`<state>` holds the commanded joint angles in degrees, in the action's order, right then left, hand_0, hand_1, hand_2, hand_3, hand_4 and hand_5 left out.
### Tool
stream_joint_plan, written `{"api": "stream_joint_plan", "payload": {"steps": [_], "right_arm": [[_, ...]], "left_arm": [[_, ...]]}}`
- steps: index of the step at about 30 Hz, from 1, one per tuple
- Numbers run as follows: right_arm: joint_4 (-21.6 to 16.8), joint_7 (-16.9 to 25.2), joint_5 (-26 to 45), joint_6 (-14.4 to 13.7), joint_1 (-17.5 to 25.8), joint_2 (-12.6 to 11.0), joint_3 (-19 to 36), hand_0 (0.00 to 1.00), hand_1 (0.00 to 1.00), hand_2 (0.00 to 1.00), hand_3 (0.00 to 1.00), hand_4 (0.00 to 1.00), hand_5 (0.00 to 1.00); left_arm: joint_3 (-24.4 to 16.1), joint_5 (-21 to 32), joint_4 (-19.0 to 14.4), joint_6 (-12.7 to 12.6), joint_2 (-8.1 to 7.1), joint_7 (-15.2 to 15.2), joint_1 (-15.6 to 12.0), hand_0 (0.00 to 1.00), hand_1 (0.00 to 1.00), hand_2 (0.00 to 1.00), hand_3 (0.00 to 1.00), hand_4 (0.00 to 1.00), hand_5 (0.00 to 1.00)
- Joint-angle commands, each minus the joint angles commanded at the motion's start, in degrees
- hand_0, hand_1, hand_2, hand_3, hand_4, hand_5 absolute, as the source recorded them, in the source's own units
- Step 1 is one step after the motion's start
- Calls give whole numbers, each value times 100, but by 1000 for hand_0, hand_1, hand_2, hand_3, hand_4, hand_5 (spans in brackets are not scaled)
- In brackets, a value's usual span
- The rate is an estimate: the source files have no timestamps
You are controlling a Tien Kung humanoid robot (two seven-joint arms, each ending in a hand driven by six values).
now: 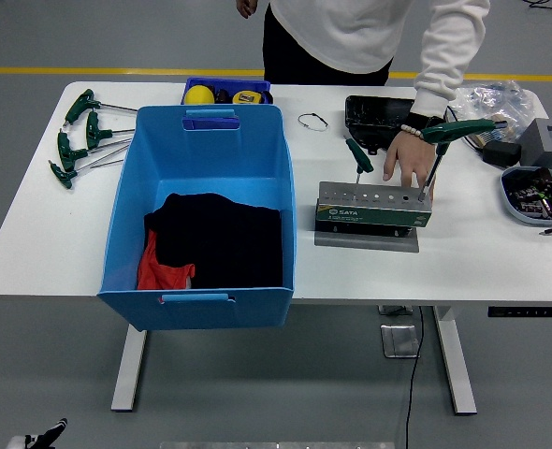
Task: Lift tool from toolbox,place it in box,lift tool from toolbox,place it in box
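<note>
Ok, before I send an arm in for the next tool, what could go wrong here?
The person's hand rests at the tool rack, beside the tall T-handle wrench; reaching in now risks hitting it. The smaller wrench stands tilted in its hole and might bind or tip the rack when lifted. Only the left robot hand is in view.

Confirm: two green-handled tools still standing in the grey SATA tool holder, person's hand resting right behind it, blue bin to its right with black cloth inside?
One error: the blue bin sits to the left of the tool holder, not its right, as the head view shows. The rest holds: two green-handled tools stand in the holder, the person's hand rests just behind it, and black cloth lies in the bin.
</note>
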<state>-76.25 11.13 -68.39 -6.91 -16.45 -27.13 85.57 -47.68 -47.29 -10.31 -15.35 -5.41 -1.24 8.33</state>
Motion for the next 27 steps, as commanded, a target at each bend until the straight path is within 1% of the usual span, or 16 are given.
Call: {"api": "stream_joint_plan", "payload": {"steps": [1, 2, 4, 6, 7, 8, 9, 12, 15, 19, 20, 23, 25, 26, 27], "right_arm": [[17, 33, -117, -30, -88, -116, -101, 998, 949, 966, 942, 998, 805], [54, 85, -353, -54, -253, -305, -289, 998, 986, 994, 996, 998, 688], [92, 124, -739, -47, -452, -530, -537, 998, 986, 994, 996, 998, 688], [152, 160, -1221, 9, -750, -781, -891, 998, 986, 994, 996, 998, 688], [179, 170, -1433, 34, -881, -865, -1044, 998, 986, 994, 996, 998, 688], [197, 176, -1606, 52, -957, -910, -1142, 998, 996, 992, 998, 998, 666], [244, 182, -1867, 104, -1126, -997, -1348, 998, 996, 992, 998, 998, 666], [340, 171, -2610, 262, -1494, -1132, -1842, 998, 996, 992, 998, 998, 666], [424, 141, -3093, 354, -1743, -1177, -2229, 998, 983, 965, 986, 998, 679], [599, 62, -3370, 401, -2125, -1162, -2763, 998, 983, 965, 986, 998, 679], [677, 46, -3395, 401, -2252, -1137, -2925, 998, 975, 962, 954, 998, 685], [834, 2, -3474, 406, -2509, -1067, -3261, 998, 975, 962, 954, 998, 685], [1025, -23, -3473, 413, -2724, -960, -3517, 998, 975, 962, 954, 998, 685], [1137, -27, -3460, 414, -2824, -900, -3638, 998, 916, 899, 924, 998, 689], [1266, -31, -3445, 418, -2923, -838, -3757, 998, 916, 899, 924, 998, 689]], "left_arm": [[-2, 2, 0, 0, 0, 1, 3, 697, 629, 692, 702, 751, 699], [6, 10, 0, 2, -1, 4, 8, 697, 620, 689, 703, 753, 699], [8, 6, 0, 6, -2, 7, 15, 697, 620, 689, 703, 753, 699], [-10, -8, 0, 7, -5, 14, 26, 697, 620, 689, 703, 753, 699], [-18, -15, 0, 7, -5, 17, 29, 697, 620, 689, 703, 753, 699], [-22, -20, 0, 7, -6, 20, 31, 697, 611, 688, 702, 753, 700], [-22, -27, 0, 9, -7, 26, 35, 697, 611, 688, 702, 753, 700], [-21, -32, 0, 17, -16, 34, 40, 697, 611, 688, 702, 753, 700], [-29, -22, 0, 13, -15, 33, 41, 697, 603, 687, 703, 754, 699], [19, 32, 0, 24, -15, 35, 53, 697, 603, 687, 703, 754, 699], [46, 54, 0, 27, -18, 37, 59, 697, 609, 687, 703, 754, 699], [81, 28, 0, 46, -25, 36, 72, 697, 609, 687, 703, 754, 699], [104, 13, 0, 56, -28, 43, 82, 697, 609, 687, 703, 754, 699], [110, 10, 0, 58, -29, 48, 85, 698, 603, 688, 704, 755, 698], [120, 13, 0, 60, -29, 51, 88, 698, 603, 688, 704, 755, 698]]}}
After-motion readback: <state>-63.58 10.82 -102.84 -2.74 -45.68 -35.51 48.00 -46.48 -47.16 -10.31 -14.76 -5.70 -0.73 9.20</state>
